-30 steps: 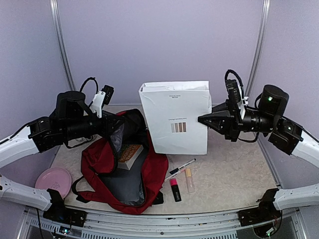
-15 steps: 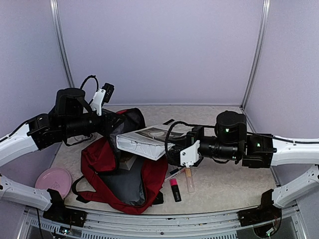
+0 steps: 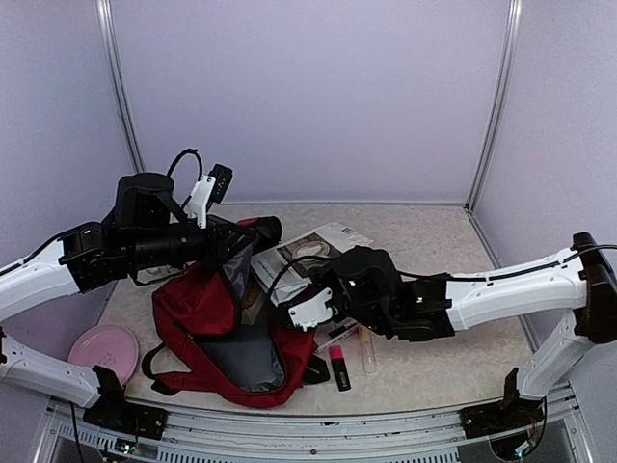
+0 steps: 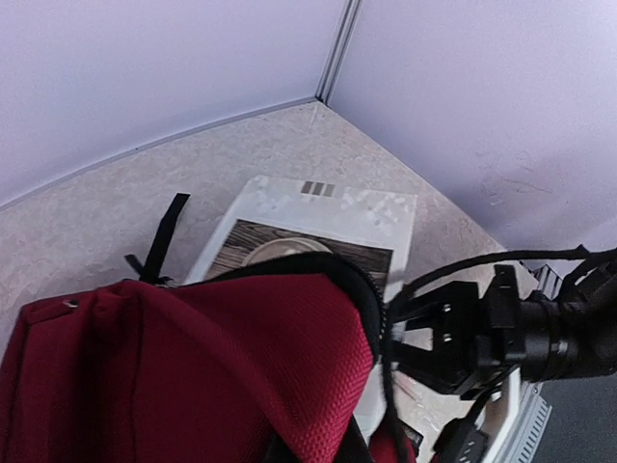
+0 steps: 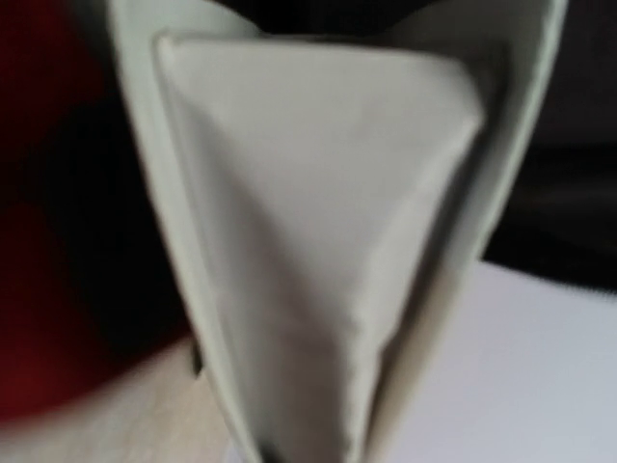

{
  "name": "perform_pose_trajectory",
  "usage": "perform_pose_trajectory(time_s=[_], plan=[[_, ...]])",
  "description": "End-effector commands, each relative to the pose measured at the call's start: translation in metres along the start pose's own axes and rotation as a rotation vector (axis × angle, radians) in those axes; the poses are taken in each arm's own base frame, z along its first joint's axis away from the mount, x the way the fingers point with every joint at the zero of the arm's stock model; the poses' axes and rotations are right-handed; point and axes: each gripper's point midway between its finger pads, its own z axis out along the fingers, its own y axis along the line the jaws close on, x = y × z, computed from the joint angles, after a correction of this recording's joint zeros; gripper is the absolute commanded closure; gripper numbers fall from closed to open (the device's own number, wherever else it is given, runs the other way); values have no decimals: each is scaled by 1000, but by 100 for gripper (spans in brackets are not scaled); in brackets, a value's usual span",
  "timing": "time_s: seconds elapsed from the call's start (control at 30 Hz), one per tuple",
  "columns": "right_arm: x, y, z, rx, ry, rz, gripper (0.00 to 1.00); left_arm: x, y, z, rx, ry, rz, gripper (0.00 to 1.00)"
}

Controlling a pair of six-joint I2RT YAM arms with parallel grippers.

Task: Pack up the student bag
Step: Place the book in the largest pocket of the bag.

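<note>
The dark red student bag (image 3: 198, 307) lies open at the left of the table, its grey-black lining showing. My left gripper (image 3: 234, 243) is shut on the bag's upper rim and holds that flap raised; red fabric (image 4: 193, 367) fills the left wrist view and hides the fingers. A white binder (image 3: 323, 244) lies tilted across the bag's mouth, and its printed cover (image 4: 328, 217) shows beyond the flap. My right gripper (image 3: 287, 291) reaches in from the right and is shut on the binder's near edge. The binder's pale edge (image 5: 318, 212) fills the right wrist view, blurred.
A pink highlighter (image 3: 337, 367), a clear tube (image 3: 367, 353) and a pen (image 3: 339, 336) lie just right of the bag, under the right arm. A pink plate (image 3: 101, 347) sits at the front left. Lilac walls close in the table on three sides.
The right arm has swung the white binder from upright at the back, down flat and leftward to the bag's mouth. The left gripper has kept the bag's flap raised.
</note>
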Motion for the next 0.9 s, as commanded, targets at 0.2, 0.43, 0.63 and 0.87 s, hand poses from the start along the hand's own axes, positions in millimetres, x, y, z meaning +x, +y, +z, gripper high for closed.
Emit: perform_pose_trajectory(time_s=[0.2,0.43,0.63,0.87], plan=[[-33,-22,55,126,172,184,85,-28,-41,7,179,-120,-26,100],[-102,20,26,-82,-69,255,1,-7,-6,16,85,-101,-94,100],[-109,27,-3,-212,-171,408,0,15,7,20,43,-71,-144,100],[-134,-1,-75,-422,-504,645,0,32,12,27,30,-31,-171,100]])
